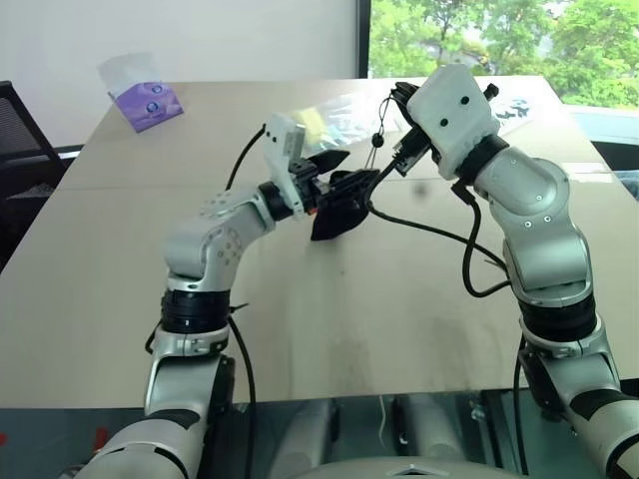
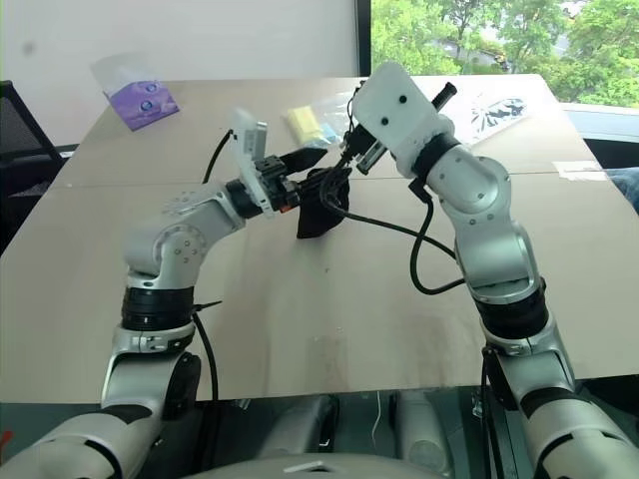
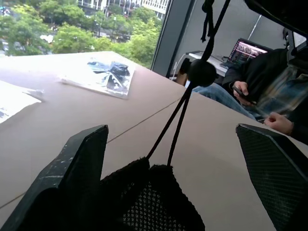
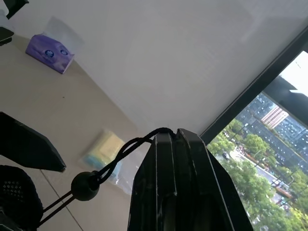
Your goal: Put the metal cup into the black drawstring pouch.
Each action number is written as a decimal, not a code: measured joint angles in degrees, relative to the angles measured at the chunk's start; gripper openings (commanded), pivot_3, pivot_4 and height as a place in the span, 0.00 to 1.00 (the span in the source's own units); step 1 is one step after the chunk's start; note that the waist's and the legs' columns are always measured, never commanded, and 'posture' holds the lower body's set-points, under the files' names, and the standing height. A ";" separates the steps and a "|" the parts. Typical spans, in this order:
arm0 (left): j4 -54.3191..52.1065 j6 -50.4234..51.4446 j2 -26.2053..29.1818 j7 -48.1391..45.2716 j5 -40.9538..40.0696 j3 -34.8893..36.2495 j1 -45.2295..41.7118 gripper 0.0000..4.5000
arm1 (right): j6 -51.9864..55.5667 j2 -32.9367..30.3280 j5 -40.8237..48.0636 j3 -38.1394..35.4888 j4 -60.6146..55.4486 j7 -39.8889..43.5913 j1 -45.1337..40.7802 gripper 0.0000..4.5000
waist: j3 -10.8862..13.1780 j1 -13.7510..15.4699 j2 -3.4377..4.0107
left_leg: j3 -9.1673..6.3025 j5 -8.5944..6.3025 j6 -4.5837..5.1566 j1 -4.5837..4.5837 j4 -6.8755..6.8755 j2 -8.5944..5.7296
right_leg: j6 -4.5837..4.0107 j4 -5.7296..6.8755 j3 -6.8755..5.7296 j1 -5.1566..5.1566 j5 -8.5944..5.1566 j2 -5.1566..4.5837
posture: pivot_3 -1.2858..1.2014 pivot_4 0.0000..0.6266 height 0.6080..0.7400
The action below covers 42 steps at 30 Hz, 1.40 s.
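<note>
Pouch: the black drawstring pouch (image 1: 339,205) hangs in the air above the middle of the counter (image 1: 300,319), bottom end lowest, clear of the surface.
Cord: the pouch's thin dark cord (image 4: 120,153) runs up from its mouth through a round black toggle (image 4: 85,186) to the right end effector.
Right end effector: the right end effector (image 4: 174,137) sits above and to the right of the pouch; its two black fingers are pressed together on the loop of cord, so the pouch dangles from it.
Left end effector: the left end effector (image 3: 178,159) is level with the pouch on its left side; its fingers (image 3: 72,168) stand wide apart, one on each side of the pouch's upper edge, holding nothing.
Pouch fabric: in the left wrist view the black mesh-like cloth bunches between the two spread fingers, with the cord rising from it.
Cup: the metal cup cannot be made out; whether it is inside the pouch I cannot tell.
Tissue pack: a purple tissue pack (image 1: 146,104) lies far left of the pouch, near the counter's back corner.
Yellow item: a pale yellow item in a clear bag (image 2: 305,124) lies on the counter just behind the pouch.
Printed bag: a clear bag with dark print (image 2: 494,105) lies behind and right of the pouch.
Person: a seated person (image 3: 269,82) is beyond the counter's edge, holding a phone.
</note>
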 measured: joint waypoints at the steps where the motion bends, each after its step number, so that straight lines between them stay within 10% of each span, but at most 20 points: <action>1: 0.01 -0.73 -0.27 -0.02 0.40 -0.60 -0.20 0.99 | 0.00 0.00 0.00 0.00 -0.03 -0.01 0.00 0.00 | 0.00 -0.01 0.00 | 0.00 0.00 0.00 0.00 0.00 0.00 | 0.00 0.00 0.00 0.00 0.00 0.00 | 0.52 0.24 1.00; 13: 5.42 -4.01 -3.90 0.11 1.25 -0.83 -5.70 0.99 | 0.91 -0.16 -0.01 0.16 -1.25 -0.13 0.18 0.00 | 0.00 -0.08 0.00 | 0.00 0.00 0.00 -0.01 0.00 0.00 | 0.00 0.00 -0.01 0.00 0.00 0.01 | 0.52 0.24 1.00; 22: 5.95 -4.21 -4.39 0.02 1.19 -0.77 -5.89 0.04 | 1.13 -0.55 0.17 0.15 -1.75 -0.19 0.74 0.00 | 0.00 -0.09 0.00 | -0.01 0.00 0.00 -0.01 0.00 0.00 | 0.00 0.00 -0.01 0.00 0.00 0.02 | 0.52 0.24 1.00; 42: 9.77 -9.39 1.83 -5.15 10.34 -8.79 -0.66 0.03 | 5.30 -6.00 -1.18 -12.93 4.00 -11.71 4.80 0.00 | 0.00 0.02 0.01 | 0.02 0.00 0.01 -0.02 -0.09 -0.01 | 0.00 -0.05 0.01 -0.02 0.00 0.01 | 0.52 0.24 1.00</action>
